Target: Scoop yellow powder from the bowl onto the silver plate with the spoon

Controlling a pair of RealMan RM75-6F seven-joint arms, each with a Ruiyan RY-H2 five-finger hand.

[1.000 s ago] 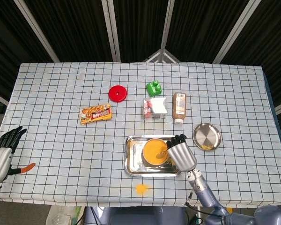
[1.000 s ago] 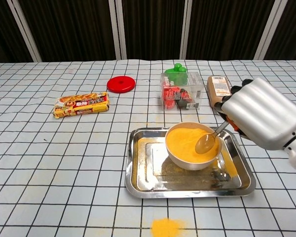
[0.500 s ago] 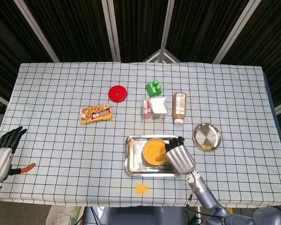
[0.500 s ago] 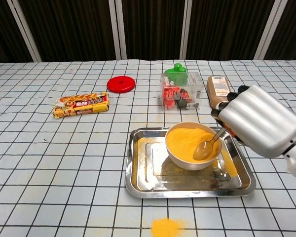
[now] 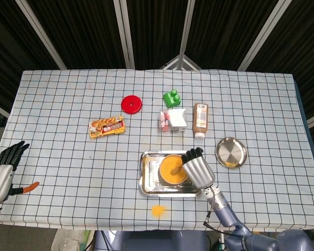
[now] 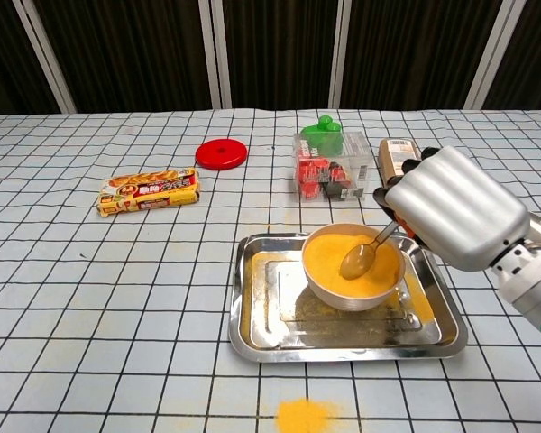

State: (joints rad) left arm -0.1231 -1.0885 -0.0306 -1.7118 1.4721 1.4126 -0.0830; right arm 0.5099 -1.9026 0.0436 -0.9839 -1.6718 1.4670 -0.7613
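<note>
A white bowl [image 6: 353,289] full of yellow powder [image 6: 335,253] stands in a steel tray [image 6: 252,334], the bowl [image 5: 166,174] also showing in the head view. My right hand [image 6: 451,209] [image 5: 198,168] grips a metal spoon [image 6: 364,254] whose bowl rests on the powder near the middle. The silver plate [image 5: 231,152] lies right of the tray with a little yellow powder at its near rim. My left hand [image 5: 3,172] hangs at the table's left edge, fingers spread, holding nothing.
A yellow powder spill [image 6: 303,415] lies on the cloth before the tray. Behind the tray stand a clear box of red items [image 6: 326,171], a green toy [image 6: 323,129] and a brown bottle [image 6: 395,159]. A red lid [image 6: 221,154] and a snack packet [image 6: 149,191] sit further left.
My right hand has shifted left, carrying the spoon's bowl from the bowl's right rim toward the middle of the powder. The left hand has not moved.
</note>
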